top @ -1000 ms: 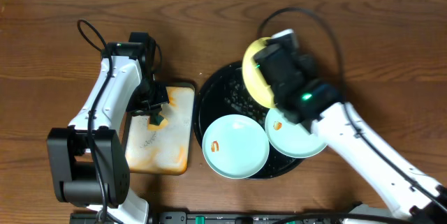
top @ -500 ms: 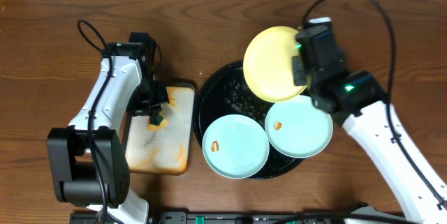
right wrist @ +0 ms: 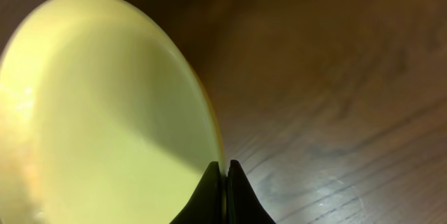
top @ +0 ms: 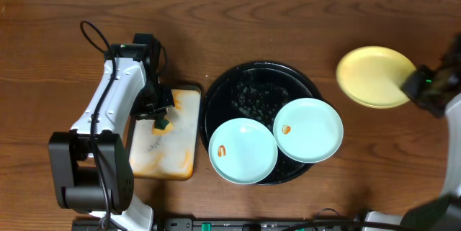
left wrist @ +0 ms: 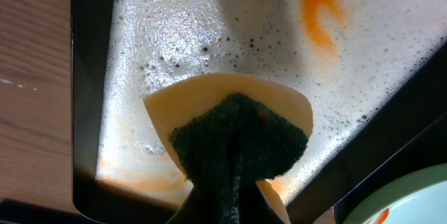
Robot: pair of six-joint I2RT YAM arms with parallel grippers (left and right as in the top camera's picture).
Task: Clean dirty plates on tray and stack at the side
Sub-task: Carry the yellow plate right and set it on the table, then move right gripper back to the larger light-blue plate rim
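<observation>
Swung off to the right edge, the yellow plate is over open tabletop, rim pinched by the right gripper. Left mint plate and right mint plate overhang the black tray at its lower rim. The left gripper clamps a sponge on the foamy tray.

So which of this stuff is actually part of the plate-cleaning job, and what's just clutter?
In the job: yellow plate in the right gripper; left mint plate and right mint plate, both smeared, on the black tray; sponge in the left gripper; soapy rectangular tray.
Just lying about: nothing.
</observation>
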